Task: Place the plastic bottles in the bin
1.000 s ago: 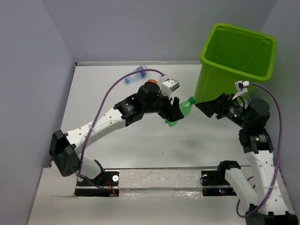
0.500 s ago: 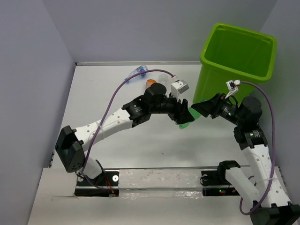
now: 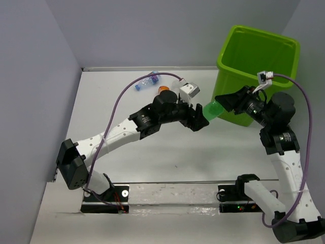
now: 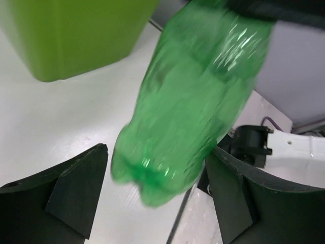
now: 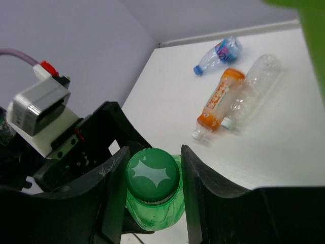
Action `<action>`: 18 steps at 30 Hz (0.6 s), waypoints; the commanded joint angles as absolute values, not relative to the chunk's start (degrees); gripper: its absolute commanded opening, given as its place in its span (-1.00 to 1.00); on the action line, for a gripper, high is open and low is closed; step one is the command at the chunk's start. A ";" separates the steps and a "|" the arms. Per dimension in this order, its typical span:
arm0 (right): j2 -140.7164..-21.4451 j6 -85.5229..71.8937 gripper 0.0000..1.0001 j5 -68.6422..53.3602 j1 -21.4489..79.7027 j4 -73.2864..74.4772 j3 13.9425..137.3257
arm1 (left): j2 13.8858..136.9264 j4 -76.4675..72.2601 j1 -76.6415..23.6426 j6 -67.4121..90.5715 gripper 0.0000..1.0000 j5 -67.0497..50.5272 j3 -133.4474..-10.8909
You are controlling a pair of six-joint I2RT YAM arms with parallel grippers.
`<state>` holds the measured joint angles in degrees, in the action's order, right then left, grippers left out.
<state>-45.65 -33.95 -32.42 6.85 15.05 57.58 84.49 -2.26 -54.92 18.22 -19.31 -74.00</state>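
Observation:
A green plastic bottle [image 3: 212, 110] hangs in the air just left of the lime-green bin [image 3: 228, 89]. My right gripper [image 3: 223, 101] is shut on its capped neck, and the right wrist view shows the green cap [image 5: 152, 175] pinched between both fingers. My left gripper [image 3: 199, 121] stands open around the bottle's base [image 4: 167, 168], with a gap on its left side. On the table at the back lie an orange bottle [image 5: 218, 99], a clear bottle [image 5: 251, 91] and a clear bottle with a blue label [image 5: 219, 53].
The bin [image 4: 76, 35] stands at the back right, its wall close behind the held bottle. The blue-labelled bottle [image 3: 146, 81] and the orange bottle [image 3: 163, 90] lie behind my left arm. Grey walls close in the table on the left and at the back.
My right gripper has shut on the green bottle's neck and lifted it toward the bin. My left gripper has opened off the bottle's base.

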 commanded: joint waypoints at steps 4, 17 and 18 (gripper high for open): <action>-53.87 -28.22 -0.89 -24.45 7.21 15.29 79.89 | 78.22 2.37 -48.00 22.05 0.75 2.52 -71.20; -77.17 -5.73 -0.92 19.48 6.60 22.15 109.61 | 92.10 3.51 -36.74 25.40 0.85 16.52 -70.05; -77.25 -5.54 -0.92 20.29 5.98 22.15 108.99 | 93.59 3.34 -36.48 25.49 0.85 16.44 -70.14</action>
<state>-74.83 -13.87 5.19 6.90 18.96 109.19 90.80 3.05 -37.32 24.77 13.32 -68.16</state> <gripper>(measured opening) 0.458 0.921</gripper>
